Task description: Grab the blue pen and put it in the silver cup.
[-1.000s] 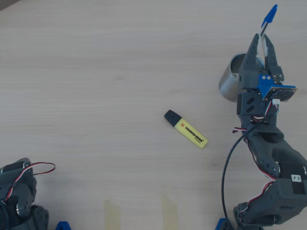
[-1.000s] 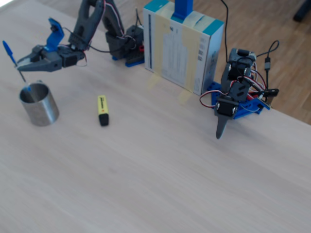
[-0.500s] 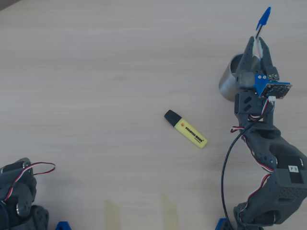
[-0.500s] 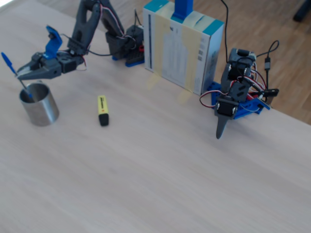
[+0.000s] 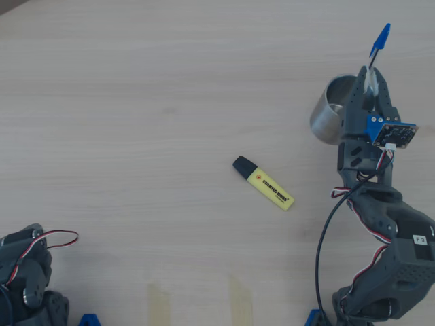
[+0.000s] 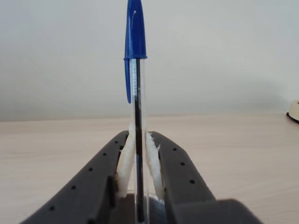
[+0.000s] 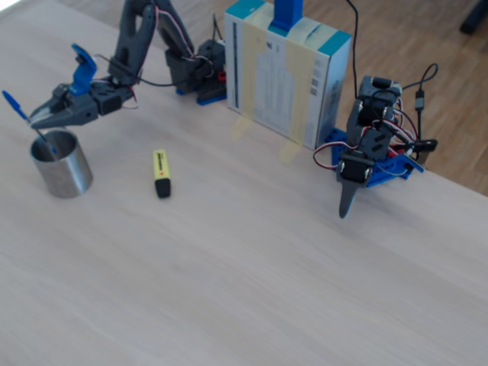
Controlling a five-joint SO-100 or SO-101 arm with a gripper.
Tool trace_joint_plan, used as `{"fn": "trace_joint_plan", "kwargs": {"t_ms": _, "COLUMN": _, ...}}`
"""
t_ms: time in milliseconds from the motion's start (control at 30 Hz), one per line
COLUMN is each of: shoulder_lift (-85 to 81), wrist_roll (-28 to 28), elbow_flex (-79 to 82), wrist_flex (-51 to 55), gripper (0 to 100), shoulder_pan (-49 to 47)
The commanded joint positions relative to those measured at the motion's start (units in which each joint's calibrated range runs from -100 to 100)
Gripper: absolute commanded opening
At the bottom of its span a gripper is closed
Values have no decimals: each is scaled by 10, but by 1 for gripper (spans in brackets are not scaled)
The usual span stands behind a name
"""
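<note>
My gripper (image 5: 371, 80) is shut on the blue pen (image 5: 378, 42), which it holds by the clear barrel with the blue cap sticking out past the fingertips. In the wrist view the pen (image 6: 135, 42) stands clamped between the white pads (image 6: 125, 161) of the gripper (image 6: 138, 140). The silver cup (image 5: 329, 109) stands upright right under the gripper. In the fixed view the gripper (image 7: 36, 120) hovers over the cup (image 7: 62, 169), the pen (image 7: 14, 105) is tilted, and its lower end seems to dip into the cup's mouth.
A yellow highlighter with a black cap (image 5: 264, 183) lies on the table left of the arm; it also shows in the fixed view (image 7: 161, 172). A second arm (image 7: 368, 152) rests at the right there, beside a cardboard box (image 7: 286, 72). The table is light wood.
</note>
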Motion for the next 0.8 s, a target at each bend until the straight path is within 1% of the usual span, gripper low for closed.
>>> {"fn": "trace_joint_plan", "kwargs": {"t_ms": 0, "shoulder_lift": -2, "wrist_roll": 4, "elbow_flex": 5, "wrist_flex": 0, "gripper": 2, "shoulder_pan": 1}}
{"fn": "trace_joint_plan", "kwargs": {"t_ms": 367, "shoulder_lift": -1, "wrist_roll": 3, "elbow_flex": 49, "wrist_flex": 2, "gripper": 2, "shoulder_pan": 17}}
{"fn": "trace_joint_plan", "kwargs": {"t_ms": 533, "shoulder_lift": -1, "wrist_roll": 0, "elbow_flex": 50, "wrist_flex": 39, "gripper": 2, "shoulder_pan": 18}}
{"fn": "trace_joint_plan", "kwargs": {"t_ms": 767, "shoulder_lift": -1, "wrist_roll": 0, "elbow_flex": 50, "wrist_flex": 42, "gripper": 2, "shoulder_pan": 23}}
